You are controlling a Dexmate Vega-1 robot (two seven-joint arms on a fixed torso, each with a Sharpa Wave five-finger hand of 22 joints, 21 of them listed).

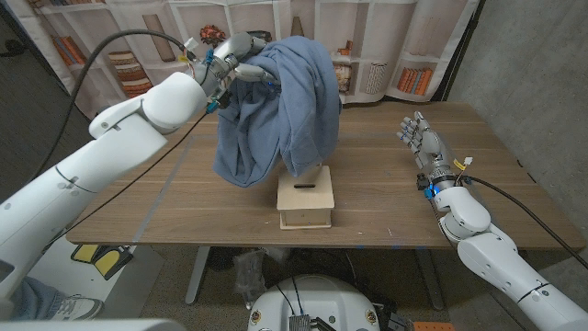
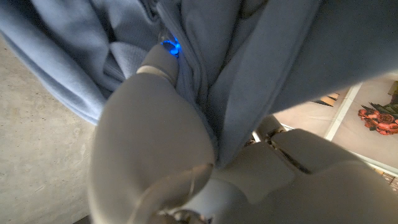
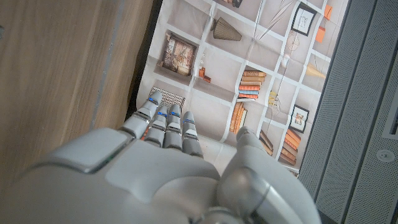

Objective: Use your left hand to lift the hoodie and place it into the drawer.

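The left hand's fingers (image 1: 260, 69) are curled tight into blue cloth, gripping the blue hoodie (image 1: 280, 106) near its top edge. In the left wrist view the cloth (image 2: 249, 68) is bunched and pressed between the pale thumb (image 2: 155, 130) and the rest of the hand, with folds running down into the grip and a small blue light glowing at a fingertip. The left hand (image 1: 234, 60) is raised above the far part of the wooden table (image 1: 165, 207), and the hoodie hangs from it in heavy drapes, clear of the tabletop for most of its length. Its lower folds dangle just over the flat top of the small wooden drawer box (image 1: 305, 204), which sits near the table's front edge at the middle; whether the lowest hem touches the box cannot be told. A dark slot shows in the drawer box's pale top.

The right hand (image 1: 421, 138) holds nothing. Its fingers (image 3: 168, 121) are straight and lie close side by side, with the thumb set a little apart, and it is over the right side of the table, well away from the hoodie and the drawer. Behind the table stands a backdrop printed with white shelves (image 1: 386, 46), books and ornaments.
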